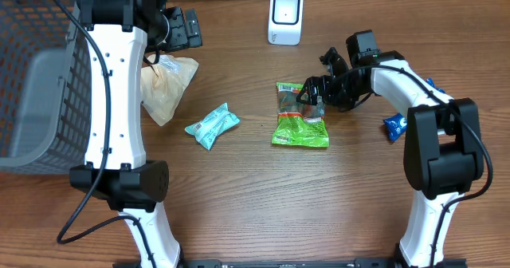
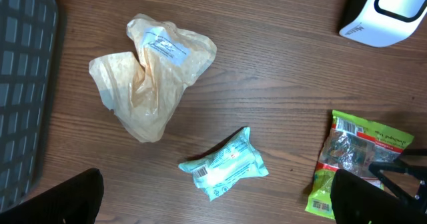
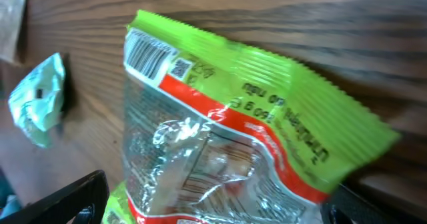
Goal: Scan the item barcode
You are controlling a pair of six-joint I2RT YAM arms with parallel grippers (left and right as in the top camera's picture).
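A green snack packet (image 1: 300, 116) with a clear window and a red band lies flat on the wooden table, mid-table. Its barcode (image 3: 148, 56) faces up at one corner. My right gripper (image 1: 312, 99) is down over the packet's far end, open, and its fingers (image 3: 67, 199) stand wide on either side of the packet (image 3: 227, 137). The white barcode scanner (image 1: 285, 17) stands at the back centre, also visible in the left wrist view (image 2: 387, 11). My left gripper (image 1: 179, 29) hovers open at the back left, with nothing between its fingers (image 2: 373, 201).
A teal packet (image 1: 212, 125) lies left of the green one, with a crumpled beige bag (image 1: 166, 88) beyond it. A grey mesh basket (image 1: 36, 76) fills the left edge. A blue packet (image 1: 395, 124) sits beside the right arm.
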